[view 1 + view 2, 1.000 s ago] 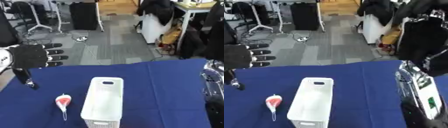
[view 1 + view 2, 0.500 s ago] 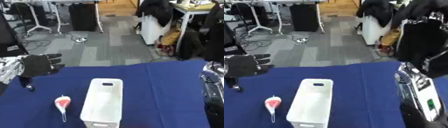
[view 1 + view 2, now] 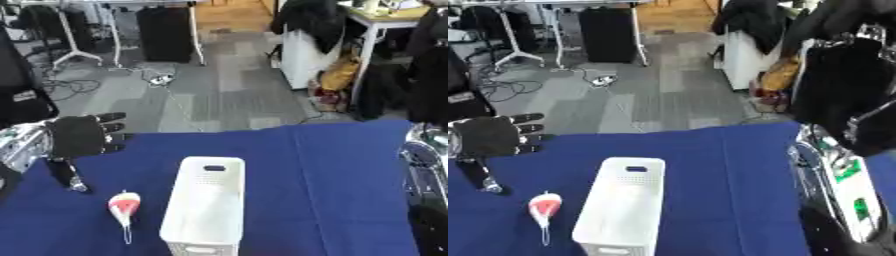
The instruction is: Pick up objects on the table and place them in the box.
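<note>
One loose thing sits on the blue table to the left of the white box: a small red-and-white object with a thin tail just beside the box's left wall. We can't make out what it is. We see the left hand hovering above the far-left part of the table, fingers spread straight, holding nothing; its thumb hangs down. The right hand shows at the upper right; the right arm's silver-and-black body runs down the right edge, idle. The box looks empty from here, though we can't see its floor fully. We judge this as the reach step, nothing picked yet. Next move calls for lowering the left hand onto the red-and-white object, curling the fingers round it, then carrying it right over the box opening.
</note>
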